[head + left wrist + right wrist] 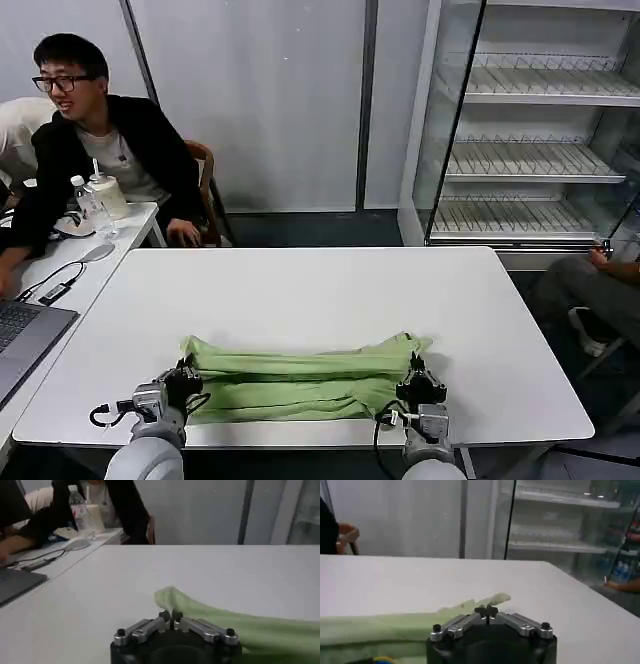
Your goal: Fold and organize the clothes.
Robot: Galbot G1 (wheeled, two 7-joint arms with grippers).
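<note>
The clothes are one pale lime-green T-shirt (pixel 300 385), folded into a long band along the front edge of the white table (pixel 320 290). My left gripper (pixel 185 381) is at the band's left end, with its jaws shut on the cloth. In the left wrist view the green fabric (pixel 225 622) runs off from the closed left gripper (pixel 170 615). My right gripper (pixel 420 384) is at the band's right end, jaws pinched on the fabric. The right wrist view has the cloth (pixel 385 627) lying just past the closed right gripper (pixel 486 611). No printed graphic is visible.
A side table (pixel 120 250) on the left carries a laptop (pixel 25 335), a bottle (pixel 88 205) and a cup. A person sits behind it on a chair. A glass-door cooler (pixel 530 130) stands at the back right. A person's legs (pixel 590 295) show at the right edge.
</note>
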